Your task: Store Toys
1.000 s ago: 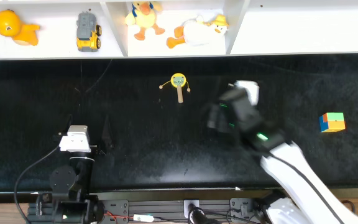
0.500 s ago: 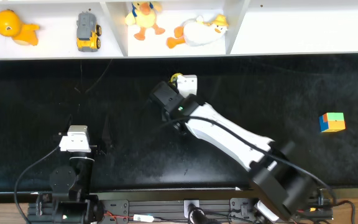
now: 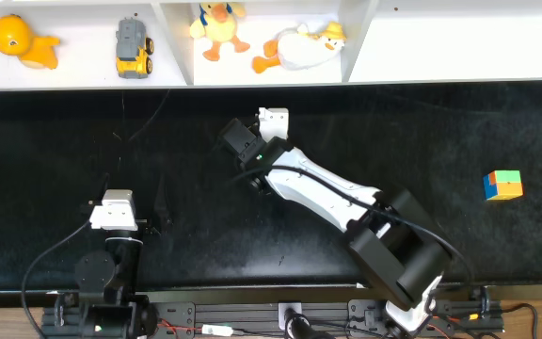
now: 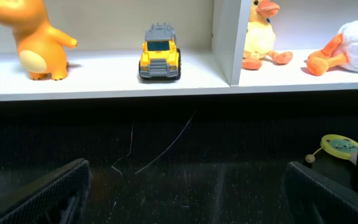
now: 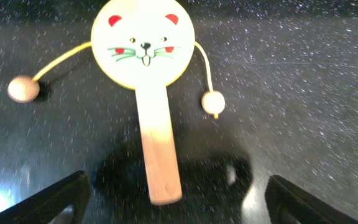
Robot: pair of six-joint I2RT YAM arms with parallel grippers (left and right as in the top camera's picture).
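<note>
A wooden rattle drum with a cat face, a flat handle and two beads on strings lies on the black mat. My right gripper hangs open over its handle end, one finger on each side. In the top view the right gripper has crossed to the middle of the table, just in front of the shelf, and covers the drum. The drum also appears in the left wrist view. My left gripper stands open and holds nothing, at the front left, facing the shelf. A coloured cube sits at the right.
The white shelf along the back holds an orange dinosaur figure, a yellow truck, a plush duck and a white plush bird. Its right compartment is bare. Upright dividers separate the compartments.
The right arm swung from the right of centre to the left and toward the shelf. It now sits over the rattle drum and hides it in the top view. The left arm stayed still.
</note>
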